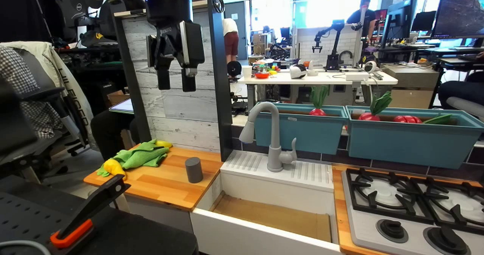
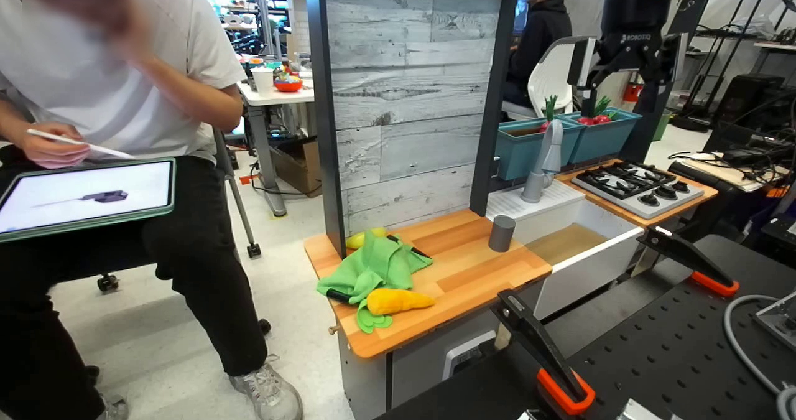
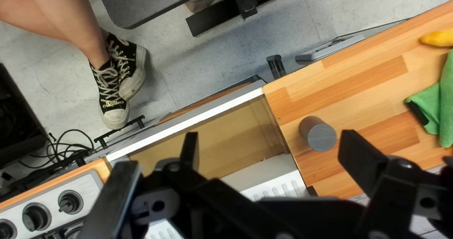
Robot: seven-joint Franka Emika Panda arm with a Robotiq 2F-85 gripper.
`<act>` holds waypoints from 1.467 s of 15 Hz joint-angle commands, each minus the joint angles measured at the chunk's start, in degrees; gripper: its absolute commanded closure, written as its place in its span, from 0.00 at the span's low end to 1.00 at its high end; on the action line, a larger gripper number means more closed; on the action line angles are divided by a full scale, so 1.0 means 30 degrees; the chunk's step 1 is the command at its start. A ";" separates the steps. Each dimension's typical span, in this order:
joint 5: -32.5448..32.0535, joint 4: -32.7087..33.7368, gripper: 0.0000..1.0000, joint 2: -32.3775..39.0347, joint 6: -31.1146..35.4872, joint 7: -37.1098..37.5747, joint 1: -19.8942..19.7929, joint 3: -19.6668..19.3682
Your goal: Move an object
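1. Since the task sentence names no object, the grey cylinder (image 1: 194,170) is entered as the likely one, by judgement only: one piece, standing upright, long axis vertical.
2. Location: on the wooden counter (image 1: 160,180), near the edge that meets the sink (image 1: 242,234); well apart from the green cloth (image 2: 379,264) and the yellow carrot-shaped item (image 2: 398,300).
3. Gripper (image 1: 176,84): one, fingers spread wide, tips downward, nothing between them; high above the wooden counter in both exterior views.
4. Relation: grey cylinder well below the gripper and off to the side. The wrist view shows it between the fingertips, just beside the right-hand one in that picture, while the middle of the gap falls over the sink.
5. Move required, by judgement: a shift away from the sink, towards the green cloth's side, then a long descent straddling the upright sides. Coming down off-centre could tip the piece.
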 commanded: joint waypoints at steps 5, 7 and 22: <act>0.0164 0.2293 0.00 0.2340 -0.0126 0.1921 0.0043 -0.0640; 0.0259 0.3155 0.00 0.3142 -0.0012 0.2255 -0.0029 -0.0812; 0.0496 0.6793 0.00 0.7446 0.3902 0.4076 -0.0119 -0.1846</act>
